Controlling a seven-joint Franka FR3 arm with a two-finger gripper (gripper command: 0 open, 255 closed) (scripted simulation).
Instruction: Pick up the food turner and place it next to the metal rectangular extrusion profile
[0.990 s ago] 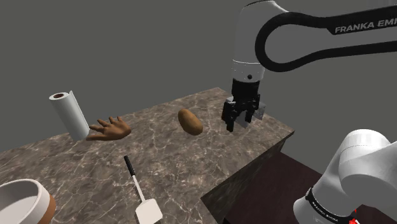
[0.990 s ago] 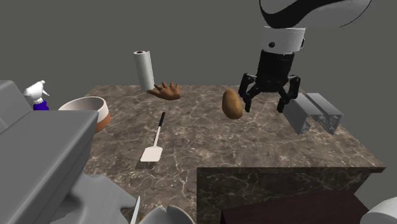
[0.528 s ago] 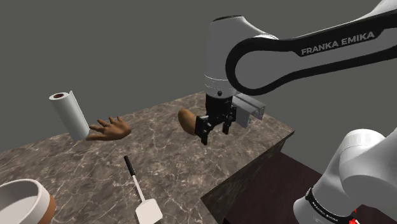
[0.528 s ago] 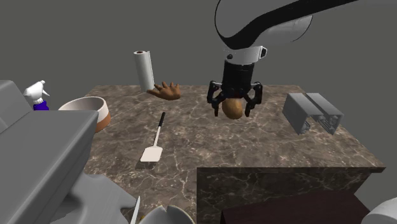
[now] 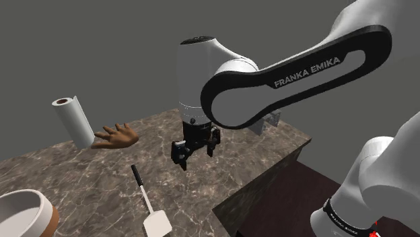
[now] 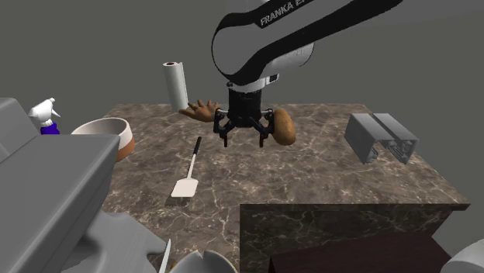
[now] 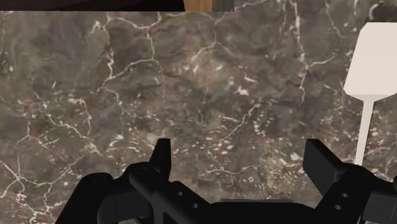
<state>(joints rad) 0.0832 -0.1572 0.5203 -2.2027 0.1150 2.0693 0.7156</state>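
Note:
The food turner (image 5: 146,200) lies flat on the dark marble table (image 5: 81,175), with a black handle and a white blade; it also shows as the turner (image 6: 190,167). My gripper (image 5: 194,156) hangs open and empty above the table, to the shoulder view's right of the handle. In the second exterior view the gripper (image 6: 243,139) is between the turner and a brown potato (image 6: 282,128). The grey metal extrusion profile (image 6: 380,137) lies at that view's right end. In the wrist view the gripper (image 7: 240,156) looks down on bare marble, and the turner's blade (image 7: 375,60) lies beyond one finger.
A brown hand-shaped object (image 5: 116,136) and a paper towel roll (image 5: 74,121) stand at the back. A white and brown bowl (image 5: 23,214) sits near the turner's blade end. A spray bottle (image 6: 46,116) and grey furniture (image 6: 46,202) are at the second exterior view's left.
The gripper has travelled from beside the extrusion profile, past the potato, towards the turner, leftward in both outer views. It has stayed open and empty. Nothing on the table moved.

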